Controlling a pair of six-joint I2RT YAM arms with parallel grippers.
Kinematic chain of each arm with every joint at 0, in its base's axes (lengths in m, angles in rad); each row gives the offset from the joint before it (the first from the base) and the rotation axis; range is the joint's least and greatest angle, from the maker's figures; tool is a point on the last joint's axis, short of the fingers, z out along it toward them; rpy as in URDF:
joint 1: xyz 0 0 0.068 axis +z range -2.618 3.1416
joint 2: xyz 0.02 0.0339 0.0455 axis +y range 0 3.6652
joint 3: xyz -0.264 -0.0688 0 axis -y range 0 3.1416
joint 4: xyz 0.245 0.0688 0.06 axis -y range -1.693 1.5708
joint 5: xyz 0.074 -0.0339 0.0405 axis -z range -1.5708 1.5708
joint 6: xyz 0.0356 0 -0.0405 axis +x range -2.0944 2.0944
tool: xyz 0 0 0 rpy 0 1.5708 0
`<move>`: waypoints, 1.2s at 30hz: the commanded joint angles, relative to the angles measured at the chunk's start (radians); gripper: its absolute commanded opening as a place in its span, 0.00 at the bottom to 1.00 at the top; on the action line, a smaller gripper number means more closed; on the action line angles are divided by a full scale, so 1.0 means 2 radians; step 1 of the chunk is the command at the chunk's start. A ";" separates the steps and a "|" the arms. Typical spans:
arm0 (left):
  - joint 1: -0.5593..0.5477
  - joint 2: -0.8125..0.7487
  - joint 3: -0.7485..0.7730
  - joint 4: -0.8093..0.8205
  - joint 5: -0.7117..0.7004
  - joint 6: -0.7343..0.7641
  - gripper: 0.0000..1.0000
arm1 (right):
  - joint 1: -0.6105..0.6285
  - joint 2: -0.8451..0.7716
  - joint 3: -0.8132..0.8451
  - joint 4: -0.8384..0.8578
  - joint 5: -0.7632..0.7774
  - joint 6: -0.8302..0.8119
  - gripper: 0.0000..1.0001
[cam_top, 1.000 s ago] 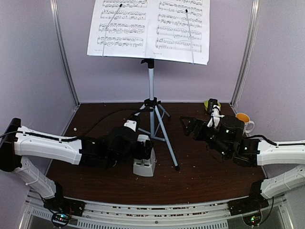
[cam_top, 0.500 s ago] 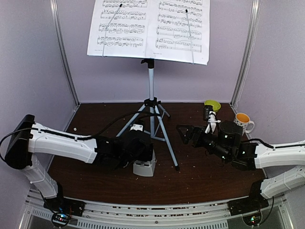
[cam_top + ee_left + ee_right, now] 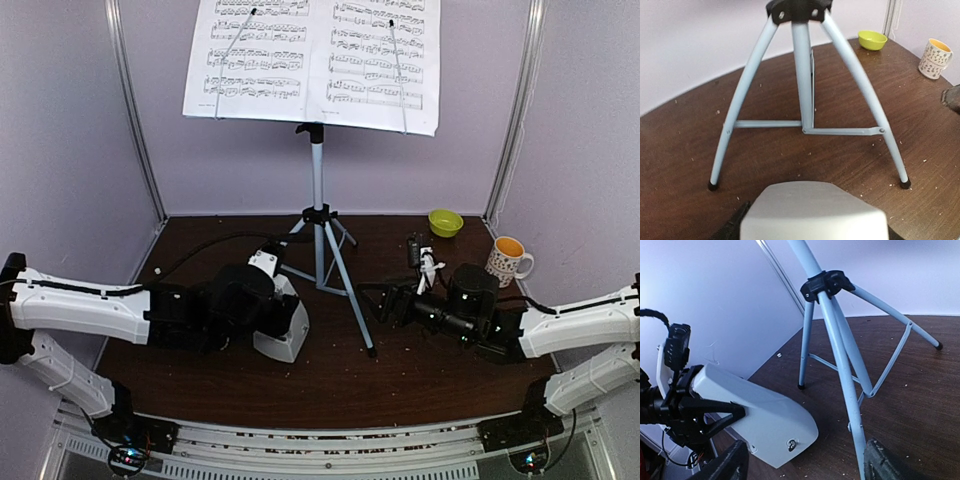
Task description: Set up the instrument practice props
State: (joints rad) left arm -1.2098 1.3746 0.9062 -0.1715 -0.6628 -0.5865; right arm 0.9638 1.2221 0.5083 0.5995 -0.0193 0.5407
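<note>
1. The left gripper [image 3: 280, 318] has its jaws drawn in around the metronome [image 3: 284, 338], one finger on each side of it. The metronome is tipped off upright, left of the table's [image 3: 420, 385] middle and toward the near edge.
2. The right gripper [image 3: 385, 302] has its jaws wide apart and holds nothing. It is raised, right of the middle, with the music stand's [image 3: 318, 200] front leg passing between the fingers [image 3: 727, 465]. Whether they touch it I cannot tell.
3. The stand is upright toward the far edge, with two sheet-music pages [image 3: 255, 50] side by side on it.
</note>
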 commanded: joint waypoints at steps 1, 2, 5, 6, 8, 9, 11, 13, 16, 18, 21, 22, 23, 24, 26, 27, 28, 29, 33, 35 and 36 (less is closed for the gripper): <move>-0.035 -0.035 0.023 0.105 -0.073 0.164 0.26 | 0.006 0.027 -0.025 0.109 -0.044 -0.037 0.75; -0.047 -0.029 0.036 0.100 -0.098 0.198 0.26 | 0.008 0.036 -0.028 0.129 -0.044 -0.039 0.73; -0.070 -0.006 0.082 0.070 -0.153 0.270 0.25 | 0.014 0.067 -0.020 0.164 -0.048 -0.048 0.69; -0.073 0.000 0.094 0.058 -0.165 0.281 0.25 | 0.017 0.077 -0.014 0.169 -0.047 -0.052 0.68; -0.075 0.006 0.115 0.030 -0.174 0.282 0.24 | 0.025 0.092 -0.003 0.178 -0.041 -0.063 0.63; -0.075 0.007 0.123 0.020 -0.180 0.282 0.24 | 0.030 0.101 0.002 0.182 -0.036 -0.070 0.61; -0.076 0.011 0.142 -0.006 -0.189 0.274 0.24 | 0.042 0.125 0.012 0.192 -0.022 -0.081 0.57; -0.077 0.015 0.159 -0.029 -0.194 0.260 0.23 | 0.058 0.145 0.022 0.205 0.001 -0.097 0.54; -0.078 0.015 0.175 -0.045 -0.189 0.247 0.23 | 0.074 0.173 0.036 0.233 0.023 -0.111 0.53; -0.080 0.014 0.179 -0.047 -0.184 0.243 0.23 | 0.079 0.190 0.046 0.248 0.027 -0.116 0.52; -0.081 0.006 0.180 -0.047 -0.174 0.236 0.23 | 0.084 0.213 0.062 0.263 0.026 -0.123 0.51; -0.081 0.006 0.180 -0.047 -0.173 0.234 0.23 | 0.086 0.217 0.066 0.266 0.027 -0.127 0.51; -0.082 0.005 0.180 -0.048 -0.171 0.233 0.23 | 0.088 0.221 0.070 0.267 0.028 -0.131 0.51; -0.082 0.003 0.180 -0.047 -0.170 0.231 0.23 | 0.090 0.224 0.074 0.267 0.029 -0.132 0.50; -0.082 0.002 0.180 -0.048 -0.168 0.230 0.23 | 0.094 0.230 0.082 0.266 0.033 -0.128 0.50; -0.082 0.001 0.179 -0.048 -0.166 0.229 0.23 | 0.097 0.233 0.087 0.264 0.036 -0.127 0.49; -0.082 0.000 0.179 -0.047 -0.165 0.227 0.23 | 0.099 0.236 0.092 0.261 0.041 -0.126 0.49; -0.082 -0.002 0.178 -0.047 -0.165 0.225 0.23 | 0.101 0.239 0.097 0.256 0.046 -0.125 0.48; -0.082 -0.009 0.175 -0.042 -0.157 0.222 0.22 | 0.102 0.250 0.111 0.243 0.065 -0.114 0.43; -0.083 -0.018 0.167 -0.032 -0.145 0.222 0.22 | 0.102 0.252 0.116 0.235 0.072 -0.115 0.42; -0.082 -0.023 0.161 -0.025 -0.141 0.223 0.22 | 0.102 0.254 0.117 0.233 0.075 -0.116 0.41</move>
State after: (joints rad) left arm -1.3701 1.4048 1.2179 -0.3283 -0.9459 -0.1398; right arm 1.1645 1.7092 0.7162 1.0855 0.0723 0.3103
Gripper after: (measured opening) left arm 0.619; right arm 0.422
